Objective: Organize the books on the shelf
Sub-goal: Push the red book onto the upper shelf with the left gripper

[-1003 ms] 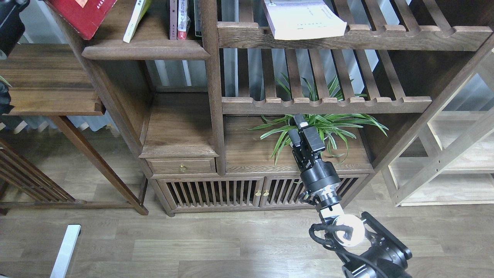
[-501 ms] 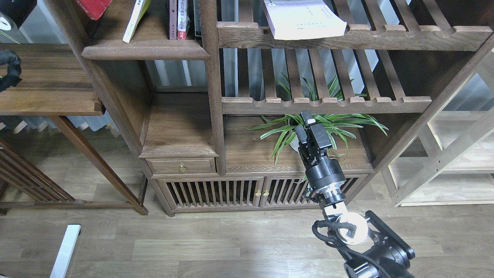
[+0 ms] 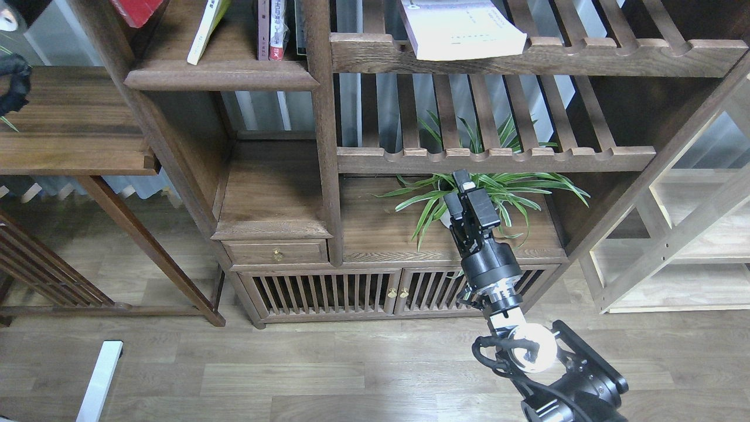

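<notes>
Overhead, the red book is seen at the frame's top-left corner, above the left end of the dark shelf; the yellow-green book leans on that shelf, and the white book lies flat on the slatted rack to its right. Only a dark part of the left arm is shown near the red book, its gripper out of view. The right gripper is held well below the shelf, beside the plant, apparently empty; its opening cannot be told.
</notes>
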{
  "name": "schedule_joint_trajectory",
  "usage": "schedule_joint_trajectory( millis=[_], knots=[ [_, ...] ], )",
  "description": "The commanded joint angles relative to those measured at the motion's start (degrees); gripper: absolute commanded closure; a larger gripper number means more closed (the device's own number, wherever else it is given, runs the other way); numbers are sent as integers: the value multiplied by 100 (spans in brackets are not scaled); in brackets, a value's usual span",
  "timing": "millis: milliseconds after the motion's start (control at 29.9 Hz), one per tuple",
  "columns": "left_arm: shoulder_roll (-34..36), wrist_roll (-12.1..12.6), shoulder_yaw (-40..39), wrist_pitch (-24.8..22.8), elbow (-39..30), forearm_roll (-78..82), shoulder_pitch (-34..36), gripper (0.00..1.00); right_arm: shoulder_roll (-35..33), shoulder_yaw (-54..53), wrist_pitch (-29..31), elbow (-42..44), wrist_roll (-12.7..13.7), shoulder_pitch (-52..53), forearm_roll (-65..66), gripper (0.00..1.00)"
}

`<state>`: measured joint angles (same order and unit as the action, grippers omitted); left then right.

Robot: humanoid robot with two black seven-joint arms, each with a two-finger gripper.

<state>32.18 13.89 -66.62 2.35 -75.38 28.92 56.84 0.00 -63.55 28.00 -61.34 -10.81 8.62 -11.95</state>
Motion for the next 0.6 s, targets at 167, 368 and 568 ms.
schedule_joint_trajectory(
  millis=[167, 368, 568],
  knots=[
    [-361, -158, 561, -130, 1112, -18, 959, 100, 0, -61, 0, -1, 0, -54, -26, 17],
    [-581, -299, 720, -130, 1596, -18, 1250, 100, 0, -96, 0, -9, 0, -133, -26, 17],
    [-661, -360, 817, -130, 1868, -27, 1417, 100, 0, -96, 0, -9, 0, -133, -35, 18]
  ],
)
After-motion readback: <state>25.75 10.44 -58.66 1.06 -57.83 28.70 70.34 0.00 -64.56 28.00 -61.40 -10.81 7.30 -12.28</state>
